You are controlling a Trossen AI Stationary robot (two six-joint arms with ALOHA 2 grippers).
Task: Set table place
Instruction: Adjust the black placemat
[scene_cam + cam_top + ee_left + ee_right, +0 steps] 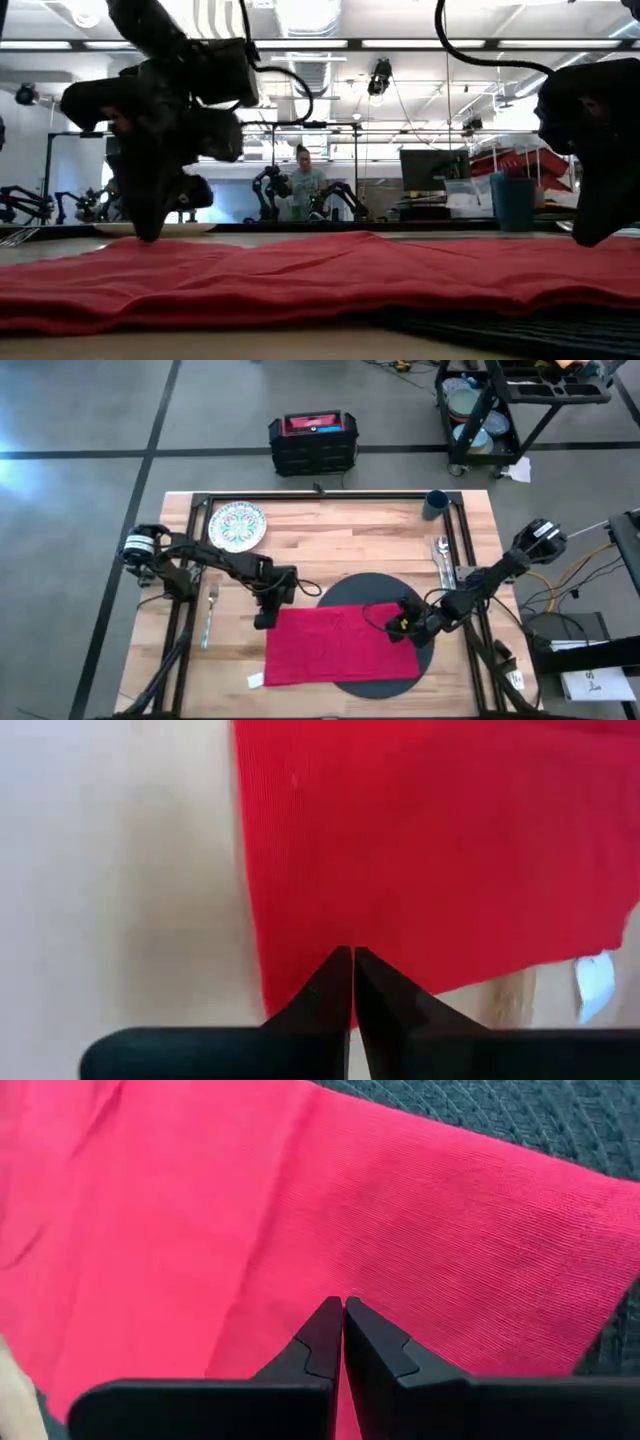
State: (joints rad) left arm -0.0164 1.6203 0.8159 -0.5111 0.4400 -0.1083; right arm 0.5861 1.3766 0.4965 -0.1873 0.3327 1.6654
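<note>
The table (330, 535) is pale wooden planks inside a black metal rail frame. On it, toward 5 o'clock from the centre, lies a round dark grey mat (385, 588) with a woven, ribbed surface that shows in the right wrist view. A red napkin (335, 645) of fine ribbed cloth lies flat over the mat's 9 o'clock half and spills onto bare wood; it is roughly rectangular, its long axis running from 9 to 3 o'clock, with soft wrinkles across it in the low view.

The left gripper (265, 619) sits at the napkin's 10 o'clock corner, its dark pointed fingers (333, 982) pressed together over the cloth edge; whether any cloth is pinched I cannot tell. The right gripper (398, 630) is at the napkin's 2 o'clock corner over the mat, fingers (325, 1335) likewise together above red cloth, grip on it unclear.

A small round white plate (237, 525) with a coloured pattern lies at 10 o'clock on the table. A silver fork (211, 610) lies at 8 o'clock, its length running 12 to 6. More slim silver cutlery (441, 558) lies at 3 o'clock, also running 12 to 6. A dark blue cylindrical cup (435, 505) stands at 1 o'clock, by the rail.
</note>
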